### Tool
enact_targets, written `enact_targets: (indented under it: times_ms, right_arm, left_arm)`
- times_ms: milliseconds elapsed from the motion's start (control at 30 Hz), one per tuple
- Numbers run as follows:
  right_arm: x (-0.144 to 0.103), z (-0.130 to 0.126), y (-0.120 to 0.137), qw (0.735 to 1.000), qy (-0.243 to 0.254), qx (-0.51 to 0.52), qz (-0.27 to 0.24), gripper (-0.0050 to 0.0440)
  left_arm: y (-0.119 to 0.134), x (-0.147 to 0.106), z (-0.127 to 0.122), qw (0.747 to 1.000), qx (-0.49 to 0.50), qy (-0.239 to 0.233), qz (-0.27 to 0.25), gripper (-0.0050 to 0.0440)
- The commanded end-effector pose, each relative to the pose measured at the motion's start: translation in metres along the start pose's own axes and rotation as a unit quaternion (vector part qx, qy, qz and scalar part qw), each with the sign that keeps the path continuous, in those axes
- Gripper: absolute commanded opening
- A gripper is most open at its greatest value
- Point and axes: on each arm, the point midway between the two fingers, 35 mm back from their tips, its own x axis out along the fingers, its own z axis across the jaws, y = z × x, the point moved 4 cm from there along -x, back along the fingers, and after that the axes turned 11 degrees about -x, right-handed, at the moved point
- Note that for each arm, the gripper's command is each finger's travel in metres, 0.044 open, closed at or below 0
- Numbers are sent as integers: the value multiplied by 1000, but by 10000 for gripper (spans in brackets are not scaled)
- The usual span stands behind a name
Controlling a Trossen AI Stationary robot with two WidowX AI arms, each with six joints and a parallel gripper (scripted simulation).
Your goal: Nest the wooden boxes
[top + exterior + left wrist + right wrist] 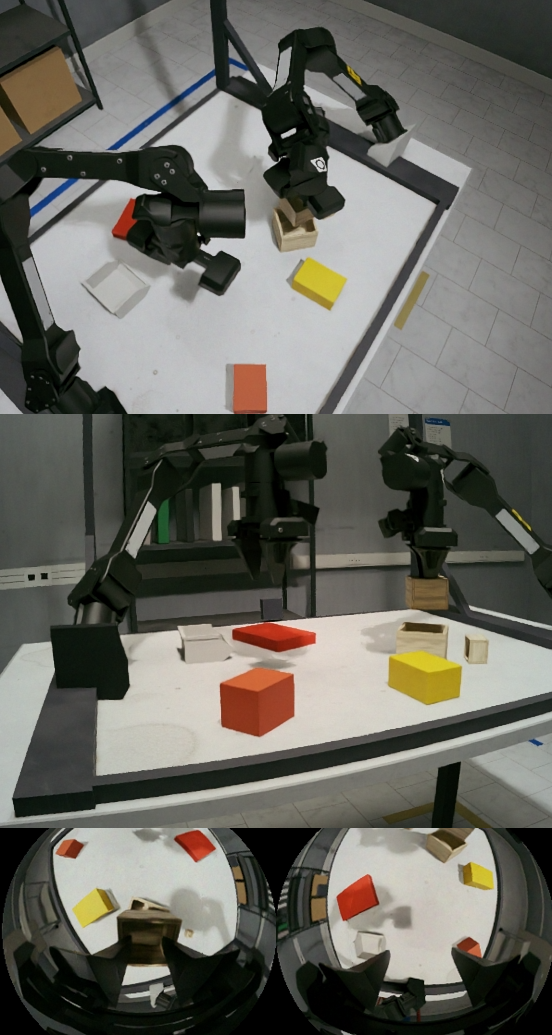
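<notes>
My left gripper [427, 573] [146, 939] has its fingers inside a mid-sized wooden box [426, 594] [148, 918] and holds it, open side up, above the table. A larger wooden box [298, 242] [422, 641] [439, 849] stands open side up on the table. The held box hangs over its back part, with a gap between them in the exterior view. A small wooden box [480, 650] lies on its side beside the larger one. A tiny wooden piece [189, 933] shows in the left wrist view. My right gripper [265, 579] [420, 952] is open and empty, high above the table.
A yellow block [320, 282] [425, 676] lies in front of the larger box. An orange block [250, 387] [257, 701] is near the front edge. A red slab [124, 220] [273, 636] and a pale grey open container [115, 287] [202, 649] are on the right arm's side.
</notes>
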Motion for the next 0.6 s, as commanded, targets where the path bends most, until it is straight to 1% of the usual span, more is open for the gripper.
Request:
enact_targets:
  times_ms: [0,67,133,300,400,467,567]
  right_arm:
    - [1,3,0,1000,6,-1,7,400]
    - [4,6,0,1000,20,6,20,400]
    - [8,9,-1,998,44,16,40,400]
    - [17,18,-4,986,133,50,82,400]
    - [21,23,-8,975,191,71,91,400]
    - [21,23,-8,975,191,71,91,400]
    - [24,28,-12,960,251,91,86,400]
  left_arm:
    - [-3,-7,-4,1000,13,-7,-8,264]
    - [-3,-7,-4,1000,13,-7,-8,264]
    - [-3,-7,-4,1000,13,-7,-8,264]
    - [-3,-7,-4,1000,13,-7,-8,264]
    - [-3,-7,-4,1000,13,-7,-8,264]
    - [-3,-7,-4,1000,13,-7,-8,264]
    - [-3,-7,-4,1000,13,-7,-8,264]
